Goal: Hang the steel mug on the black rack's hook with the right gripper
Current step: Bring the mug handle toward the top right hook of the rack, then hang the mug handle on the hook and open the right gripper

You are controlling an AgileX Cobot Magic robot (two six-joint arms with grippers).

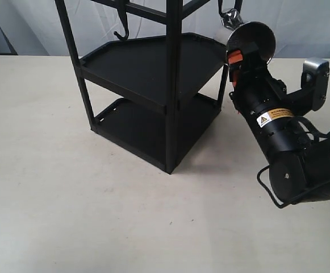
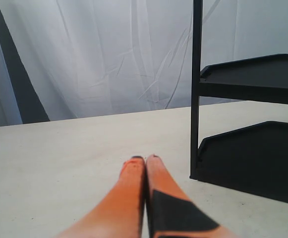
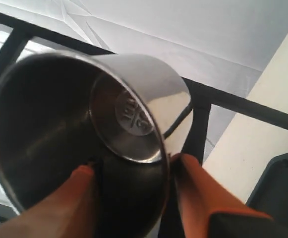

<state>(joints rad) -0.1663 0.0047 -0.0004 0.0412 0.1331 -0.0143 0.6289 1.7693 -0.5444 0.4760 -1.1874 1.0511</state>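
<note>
At the upper right corner of the tall matte black metal rack (image 1: 153, 74), the small shiny steel mug (image 1: 250, 40) hangs with the black-and-orange right gripper's fingers part open around its rim, its looped handle apparently at a hook not clearly seen, so seating should be confirmed before the gripper draws away.

We see the right gripper (image 1: 237, 61), the orange-tipped end of a black cylindrical arm with a yellow warning label, raised beside the upper tray of the tall matte black metal rack (image 1: 153, 74). The arm slopes up toward that rack from its thick black base joint. In the right wrist view its two orange fingers (image 3: 203, 198) are spread, one inside and one outside the wall of the small shiny steel mug (image 3: 79, 134), not gripping it. The left gripper (image 2: 144, 161) is held above the table near the rack, its two orange fingers pressed together with nothing between them.
</note>
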